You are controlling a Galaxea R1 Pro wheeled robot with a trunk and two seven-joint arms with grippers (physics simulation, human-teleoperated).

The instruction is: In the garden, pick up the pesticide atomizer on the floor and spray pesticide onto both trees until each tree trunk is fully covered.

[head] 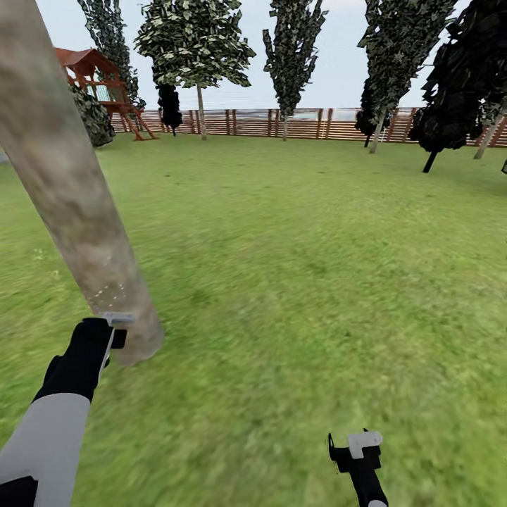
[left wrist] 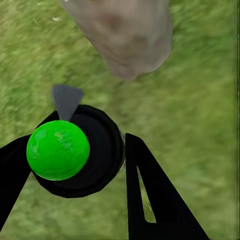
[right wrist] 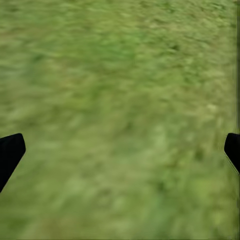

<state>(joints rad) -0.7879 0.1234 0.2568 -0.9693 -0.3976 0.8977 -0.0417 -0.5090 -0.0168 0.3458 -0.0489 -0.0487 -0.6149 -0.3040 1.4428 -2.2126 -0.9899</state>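
A: Where's the atomizer?
B: The black round atomizer with a bright green ball top [left wrist: 59, 150] sits clamped in the left end effector [left wrist: 75, 170], close beside the thick mottled grey-beige tree trunk [head: 67, 190].
A: The right end effector [right wrist: 120, 150]?
B: Spread wide above blurry green grass lawn [head: 303, 282], carrying nothing.
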